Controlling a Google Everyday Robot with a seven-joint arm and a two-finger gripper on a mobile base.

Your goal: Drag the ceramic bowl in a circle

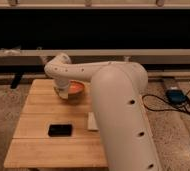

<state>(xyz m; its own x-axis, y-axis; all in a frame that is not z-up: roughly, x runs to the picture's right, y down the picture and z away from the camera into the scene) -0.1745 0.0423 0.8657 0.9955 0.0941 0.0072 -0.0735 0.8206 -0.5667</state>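
Note:
The ceramic bowl (pixel 76 89) is a shallow glossy orange bowl. It sits toward the far middle of the wooden table (pixel 38 142), partly hidden by my white arm. My gripper (pixel 64 93) reaches down at the bowl's left rim, at the end of the arm that curves in from the right. The gripper seems to touch the bowl's near-left edge.
A black rectangular object (pixel 60 130) lies on the table's near middle. A white flat block (pixel 92 121) lies beside my arm. Behind the table runs a long rail and a dark wall. Cables and a blue device (pixel 175 94) lie on the floor at right.

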